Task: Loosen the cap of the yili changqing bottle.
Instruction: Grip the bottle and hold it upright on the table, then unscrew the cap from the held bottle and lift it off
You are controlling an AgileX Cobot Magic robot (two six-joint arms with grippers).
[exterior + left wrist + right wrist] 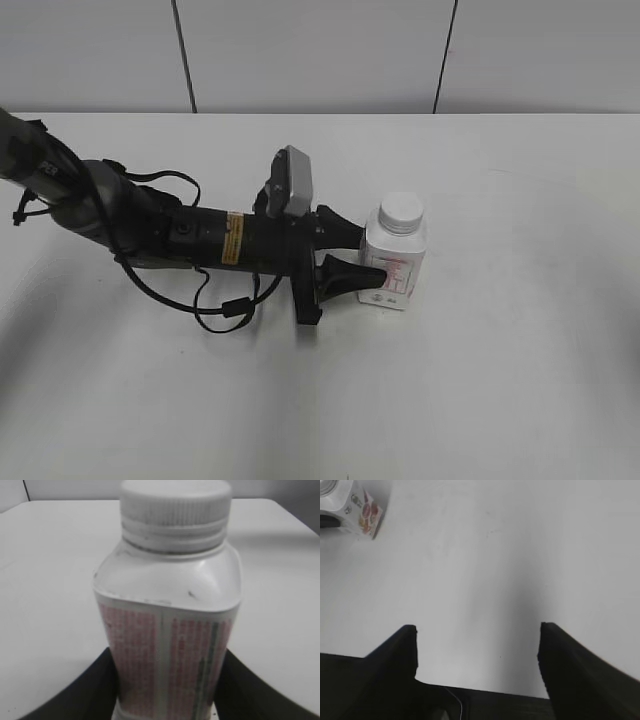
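Observation:
The yili changqing bottle (395, 265) stands upright on the white table, white and squarish with red print on its label. Its ribbed white cap (401, 211) sits on the neck. My left gripper (372, 255) reaches in from the left and is shut on the bottle's lower body, one black finger on each side. The left wrist view shows the bottle (167, 645) close up, filling the gap between the jaws (167, 685), with the cap (175, 505) above. My right gripper (477, 630) is open and empty over bare table; the bottle (362, 510) shows far off at its view's top left.
The white table (520, 380) spreads around the bottle. The left arm with its black cables (215, 305) lies across the table's left half. A grey panelled wall (320, 50) stands behind the far edge. The right arm is outside the exterior view.

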